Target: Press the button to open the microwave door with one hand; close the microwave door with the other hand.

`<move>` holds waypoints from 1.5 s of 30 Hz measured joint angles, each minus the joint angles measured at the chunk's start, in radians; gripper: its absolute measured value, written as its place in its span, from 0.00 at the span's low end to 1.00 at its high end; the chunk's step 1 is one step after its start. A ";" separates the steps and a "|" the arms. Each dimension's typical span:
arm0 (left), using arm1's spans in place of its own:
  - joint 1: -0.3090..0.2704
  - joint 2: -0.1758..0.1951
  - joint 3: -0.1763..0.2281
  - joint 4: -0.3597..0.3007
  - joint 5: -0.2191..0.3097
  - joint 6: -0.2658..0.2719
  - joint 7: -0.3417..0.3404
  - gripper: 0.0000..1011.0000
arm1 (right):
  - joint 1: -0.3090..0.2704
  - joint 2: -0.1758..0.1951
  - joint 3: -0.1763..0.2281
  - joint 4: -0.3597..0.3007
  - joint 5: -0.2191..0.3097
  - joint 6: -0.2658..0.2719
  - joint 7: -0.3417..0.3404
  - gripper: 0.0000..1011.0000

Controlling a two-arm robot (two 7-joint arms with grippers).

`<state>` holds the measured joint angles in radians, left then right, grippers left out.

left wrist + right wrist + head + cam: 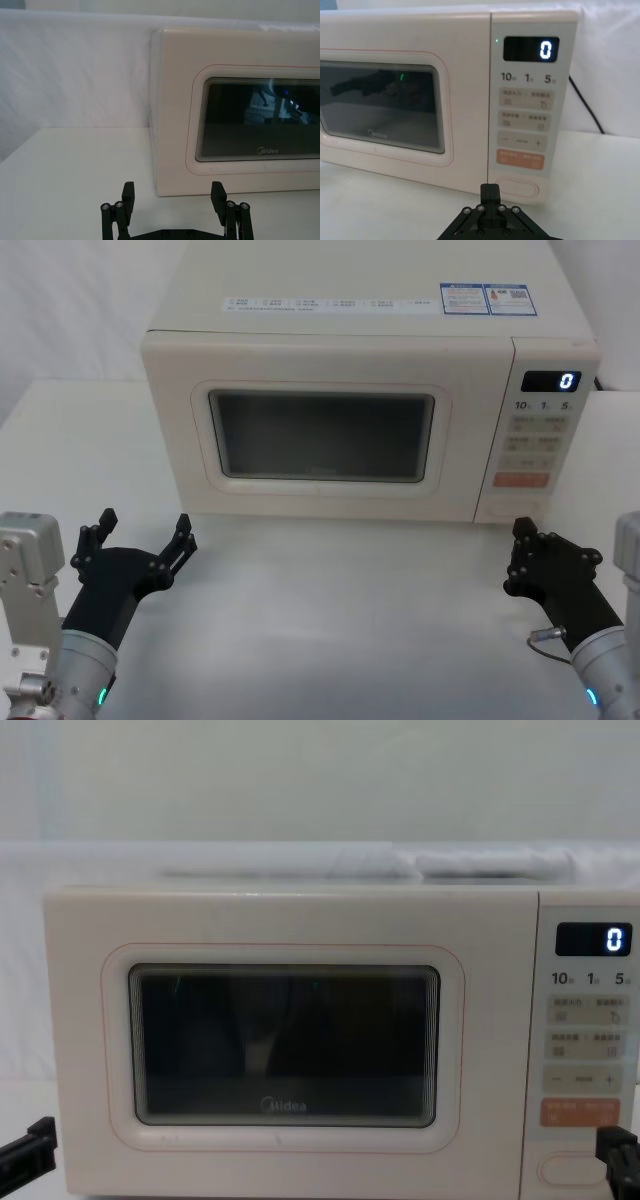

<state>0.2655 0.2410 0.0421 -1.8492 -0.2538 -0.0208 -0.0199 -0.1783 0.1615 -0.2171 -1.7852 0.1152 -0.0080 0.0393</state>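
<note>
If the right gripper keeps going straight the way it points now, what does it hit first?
Most likely the door-release button at the bottom of the control panel. The right gripper, fingers shut, points at it in the right wrist view. Only bare table lies between, though the gap is hard to judge.

Both arms low at the near edge, grippers pointing far.

Left gripper [145, 540] at near left, its fingers [129, 195] spread wide apart. Right gripper [528, 552] at near right, fingers pressed together, holding nothing.
</note>
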 joint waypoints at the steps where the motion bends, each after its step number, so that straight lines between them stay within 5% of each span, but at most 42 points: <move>1: 0.000 0.000 0.000 0.000 0.000 0.000 0.000 0.99 | 0.000 -0.003 0.009 -0.001 0.012 0.013 0.011 0.00; 21: 0.000 0.000 0.000 0.000 0.000 0.000 0.000 0.99 | 0.084 0.009 0.081 0.073 0.093 0.124 0.127 0.00; 45: 0.000 0.000 0.000 0.000 0.000 0.000 0.000 0.99 | 0.181 -0.011 0.065 0.253 0.210 0.071 0.168 0.00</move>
<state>0.2655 0.2410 0.0421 -1.8492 -0.2538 -0.0208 -0.0199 0.0024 0.1504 -0.1519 -1.5325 0.3252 0.0628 0.2070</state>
